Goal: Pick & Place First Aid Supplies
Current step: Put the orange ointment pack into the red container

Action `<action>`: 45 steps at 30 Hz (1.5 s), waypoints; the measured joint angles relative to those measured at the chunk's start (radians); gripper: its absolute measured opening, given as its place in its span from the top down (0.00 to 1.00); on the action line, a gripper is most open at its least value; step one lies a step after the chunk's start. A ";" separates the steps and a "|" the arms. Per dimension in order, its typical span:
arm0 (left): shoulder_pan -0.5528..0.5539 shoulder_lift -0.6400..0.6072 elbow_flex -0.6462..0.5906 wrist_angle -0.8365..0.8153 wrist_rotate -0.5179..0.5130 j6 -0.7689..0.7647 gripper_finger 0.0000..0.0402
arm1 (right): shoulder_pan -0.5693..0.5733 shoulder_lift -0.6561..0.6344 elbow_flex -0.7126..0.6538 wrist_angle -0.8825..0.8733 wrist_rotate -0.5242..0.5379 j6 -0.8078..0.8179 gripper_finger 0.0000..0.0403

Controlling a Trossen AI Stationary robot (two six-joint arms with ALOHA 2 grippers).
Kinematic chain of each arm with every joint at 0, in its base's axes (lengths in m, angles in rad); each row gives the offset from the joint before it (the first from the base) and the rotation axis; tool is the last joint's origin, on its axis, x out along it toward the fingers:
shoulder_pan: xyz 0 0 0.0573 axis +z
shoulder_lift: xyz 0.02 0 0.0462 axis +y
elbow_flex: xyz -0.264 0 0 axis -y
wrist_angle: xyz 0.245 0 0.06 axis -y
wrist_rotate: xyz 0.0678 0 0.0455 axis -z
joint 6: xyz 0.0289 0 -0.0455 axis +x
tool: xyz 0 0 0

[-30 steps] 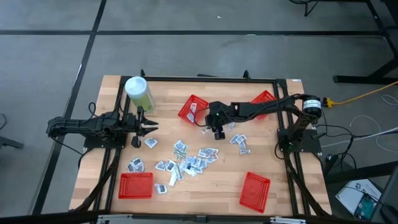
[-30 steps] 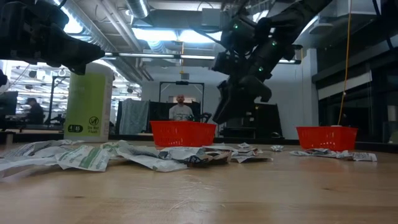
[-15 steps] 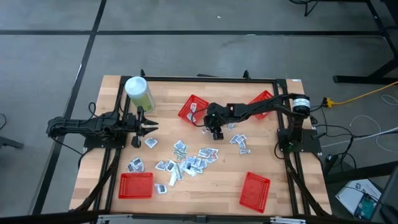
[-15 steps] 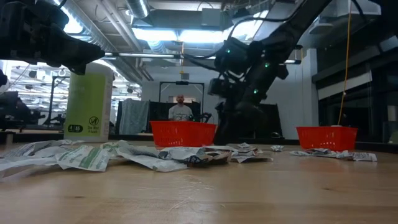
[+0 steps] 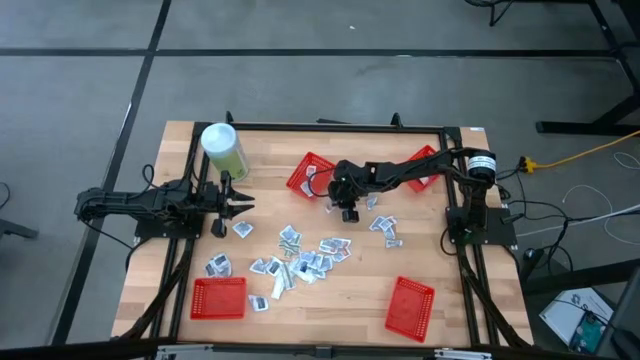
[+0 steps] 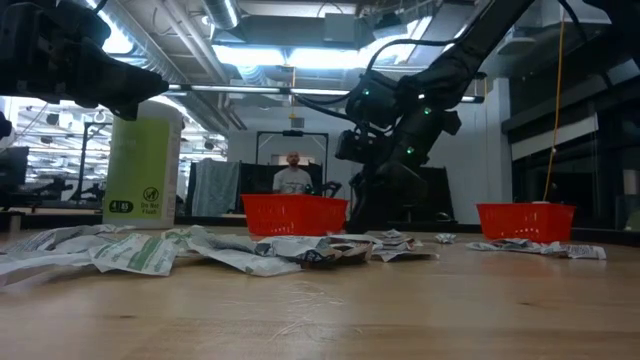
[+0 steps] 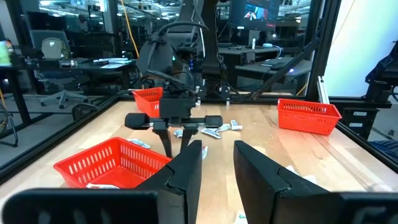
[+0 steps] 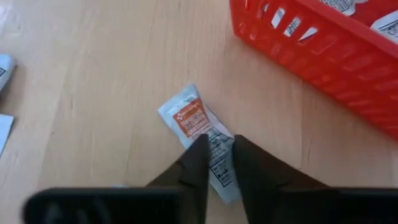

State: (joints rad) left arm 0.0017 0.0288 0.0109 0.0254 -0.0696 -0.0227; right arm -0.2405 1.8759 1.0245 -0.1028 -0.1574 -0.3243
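First aid supplies (image 5: pixel 305 258) are mostly still sitting out on the wooden table (image 5: pixel 340 290), so I'd say this job is barely underway. From above you can see a big loose scatter of little white packets across the middle, running from near the left arm down toward the front.

Four red baskets are out. The one at the back middle (image 5: pixel 309 172) has a few packets in it, and the back right basket (image 5: pixel 424 160) seems to have a couple too, though the arm hides much of it. The front left basket (image 5: pixel 218 297) and front right basket (image 5: pixel 410 304) look empty from here. A pale green canister (image 5: pixel 224 149) stands at the back left, not involved.

The right gripper (image 5: pixel 347 211) is down low near the table, just beside the back middle basket. Its wrist camera shows the fingers nearly closed, tips right over a small packet with an orange label (image 8: pixel 198 129) lying flat on the wood. Can't tell if it's actually pinched yet; my guess is it's just going for the grab.

The left gripper (image 5: pixel 238 201) waits over the left side of the table, fingers a bit apart, holding nothing.

Plenty left to sort, basically the whole pile.
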 joint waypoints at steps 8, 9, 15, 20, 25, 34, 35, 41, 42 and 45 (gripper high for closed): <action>0.000 0.000 0.000 0.000 0.000 0.000 0.78 | 0.000 -0.001 0.002 -0.032 -0.011 0.010 0.97; 0.000 0.000 0.000 0.000 0.000 0.000 0.78 | 0.000 -0.003 0.003 -0.041 -0.028 0.010 0.96; 0.000 0.000 0.000 0.000 0.000 0.000 0.78 | 0.000 -0.034 -0.002 -0.078 -0.164 0.010 0.99; 0.000 0.000 0.000 0.000 0.000 0.000 0.78 | 0.002 -0.076 -0.002 -0.038 -0.252 0.016 0.97; 0.000 0.000 0.000 0.000 0.000 0.000 0.78 | 0.003 -0.084 0.030 0.046 -0.281 0.060 0.99; 0.000 0.000 0.000 0.000 0.000 0.000 0.78 | 0.003 -0.085 0.086 0.189 -0.280 0.142 0.98; 0.000 0.000 0.000 0.000 0.000 0.000 0.78 | 0.003 -0.085 0.093 0.198 -0.278 0.157 0.99; 0.000 0.000 0.000 0.000 0.000 0.000 0.78 | 0.003 -0.085 0.117 0.241 -0.129 0.233 0.98; 0.000 0.000 0.000 0.000 0.000 0.000 0.78 | 0.003 -0.085 0.117 0.243 -0.092 0.242 0.97; 0.000 0.000 0.000 0.000 0.000 0.000 0.78 | 0.003 -0.085 0.117 0.244 0.004 0.247 0.97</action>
State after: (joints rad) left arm 0.0017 0.0289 0.0108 0.0255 -0.0696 -0.0227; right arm -0.2371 1.7905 1.1416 0.1413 -0.1534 -0.0778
